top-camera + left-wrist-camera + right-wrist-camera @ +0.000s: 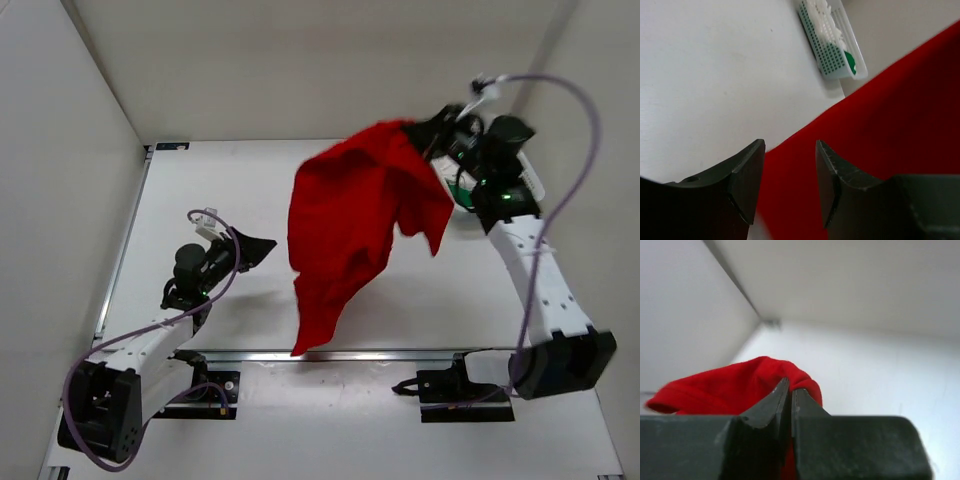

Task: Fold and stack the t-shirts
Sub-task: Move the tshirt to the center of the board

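Observation:
A bright red t-shirt (345, 225) hangs in the air over the middle of the table, bunched and draping down to a point near the front rail. My right gripper (425, 135) holds its top corner at the back right, shut on the red cloth (740, 385). My left gripper (262, 249) is low at the left, open, pointing at the shirt's left edge; red cloth (875, 125) shows beyond the gap between its fingers (747, 172), nothing pinched. A white and a green t-shirt (850, 62) lie in the basket.
A white mesh basket (830, 55) stands at the back right of the table, behind my right arm (535, 270). Walls close in the table on the left, back and right. A metal rail (400, 353) runs along the front.

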